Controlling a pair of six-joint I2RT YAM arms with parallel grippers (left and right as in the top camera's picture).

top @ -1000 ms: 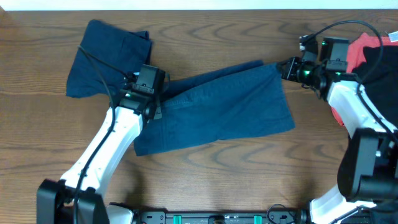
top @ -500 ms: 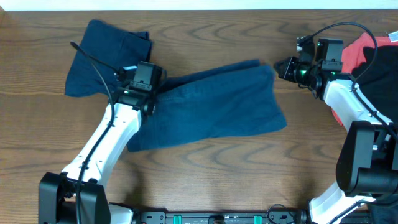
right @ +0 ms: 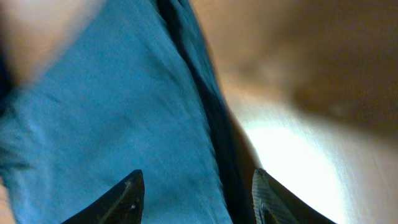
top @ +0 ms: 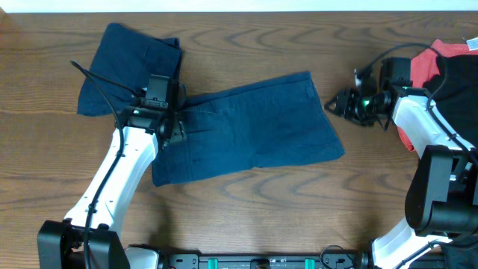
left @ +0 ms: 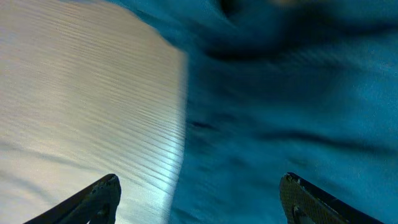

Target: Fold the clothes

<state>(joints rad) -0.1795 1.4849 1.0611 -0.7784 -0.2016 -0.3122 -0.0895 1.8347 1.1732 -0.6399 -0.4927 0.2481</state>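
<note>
Left end effector (top: 170, 124) gapes wide, empty, above the left end of the navy shorts (top: 254, 134). Right end effector (top: 334, 104), also spread and empty, sits just beside their right corner. The shorts lie mid-counter (top: 246, 217), long axis left to right. Clothes: two navy, counting the folded navy piece (top: 127, 67), one red piece (top: 424, 67), one black piece (top: 457, 75).

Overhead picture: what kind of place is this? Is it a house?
Probably a robot lab bench, not a house. A left arm and right arm stand at a wooden table, with navy shorts spread flat and a red and black clothes pile at the edge.
</note>
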